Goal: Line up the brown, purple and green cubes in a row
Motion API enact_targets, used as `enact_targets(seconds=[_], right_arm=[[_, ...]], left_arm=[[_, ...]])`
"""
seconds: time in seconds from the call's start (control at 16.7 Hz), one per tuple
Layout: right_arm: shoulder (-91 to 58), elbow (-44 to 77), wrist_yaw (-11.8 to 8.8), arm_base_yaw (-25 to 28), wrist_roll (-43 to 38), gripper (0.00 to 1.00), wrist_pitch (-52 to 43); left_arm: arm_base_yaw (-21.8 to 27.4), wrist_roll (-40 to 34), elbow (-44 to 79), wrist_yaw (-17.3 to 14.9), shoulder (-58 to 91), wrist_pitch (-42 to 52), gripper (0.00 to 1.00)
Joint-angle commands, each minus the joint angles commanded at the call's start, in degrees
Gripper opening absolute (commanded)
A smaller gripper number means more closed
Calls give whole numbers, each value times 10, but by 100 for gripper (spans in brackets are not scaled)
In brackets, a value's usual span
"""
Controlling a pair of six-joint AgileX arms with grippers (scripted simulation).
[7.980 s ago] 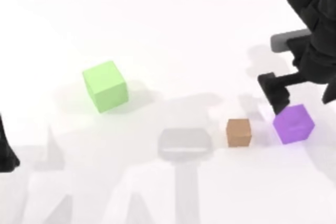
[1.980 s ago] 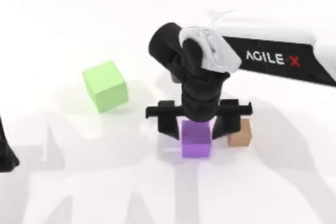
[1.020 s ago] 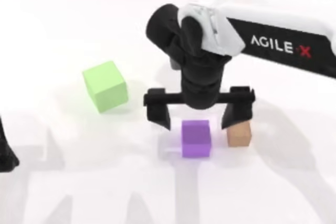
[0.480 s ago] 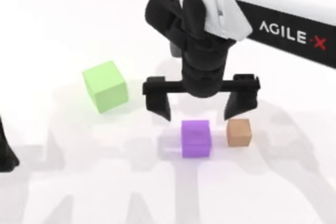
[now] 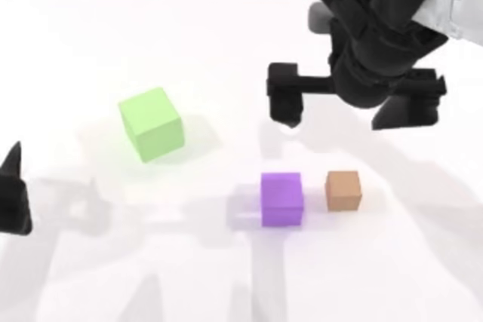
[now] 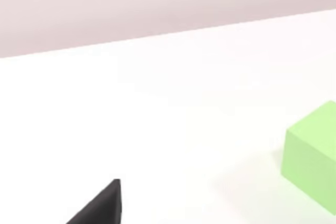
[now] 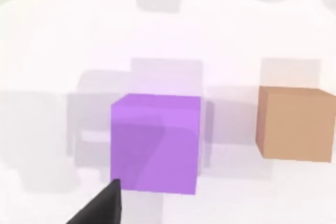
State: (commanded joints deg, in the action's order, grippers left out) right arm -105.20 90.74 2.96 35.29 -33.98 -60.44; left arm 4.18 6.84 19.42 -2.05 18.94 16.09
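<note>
Lime-green and largest of the three, the green cube stood alone in the left half of the table, well apart from the other two and nearer the far edge than they were. The purple cube, mid-sized, sat right of centre, with the smaller brown cube just beside it on the right, a narrow gap between them.

The right gripper hung above the table toward the far right, fingers spread wide and holding nothing. The left gripper lay at the left edge; whether its fingers were parted could not be told.

By judgement, the green cube remained the one out of line. It lay toward the table's middle from the left gripper, which was the nearer arm, and the open slot was left of the purple cube.
</note>
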Motion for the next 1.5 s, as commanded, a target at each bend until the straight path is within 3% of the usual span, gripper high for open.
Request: enact_targets(seconds=[0.42,0.84,1.2,1.5], right_arm=[[344,-300,13,-119,121,100,193],[724,-628,3,-246,245,100,412],[970,-836,-19,-322,316,100,555],[1052,-907,-30,-347,340,100,604]], left_arm=[[73,121,297,-22,417,298,100],[125,245,636,-20,854,547,100],[143,326,901,5,1074,611,100],[149,358,991,18,1129,606,100]])
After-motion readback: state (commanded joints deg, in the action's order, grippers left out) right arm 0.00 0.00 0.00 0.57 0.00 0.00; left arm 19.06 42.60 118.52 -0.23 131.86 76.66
